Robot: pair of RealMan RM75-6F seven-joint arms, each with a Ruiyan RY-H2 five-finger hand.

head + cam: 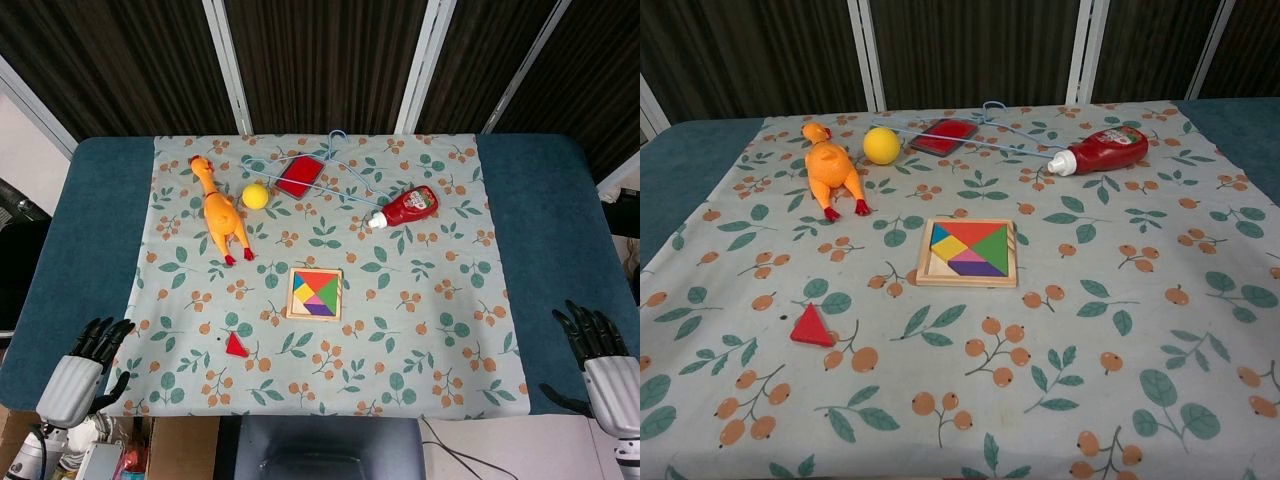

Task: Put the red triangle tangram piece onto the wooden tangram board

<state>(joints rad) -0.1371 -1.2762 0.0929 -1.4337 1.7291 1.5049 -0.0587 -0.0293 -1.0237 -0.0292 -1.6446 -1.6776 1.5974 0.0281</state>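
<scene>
Table (545, 200) topped in blue, a leaf-and-berry print cloth (430, 300) spread over its middle. On the cloth: rubber chicken (220, 210), yellow ball (256, 196), wire hanger (345, 165), red pad (298, 177), ketchup bottle (408, 207), wooden tangram board (314, 293), red triangle (236, 345) well left of the board.

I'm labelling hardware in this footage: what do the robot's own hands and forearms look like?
Both look alike: the left robot hand and right robot hand have black, segmented fingers on light silver-grey cuffs at the wrist. No markings are legible, and the arms above the cuffs are mostly out of frame.
</scene>
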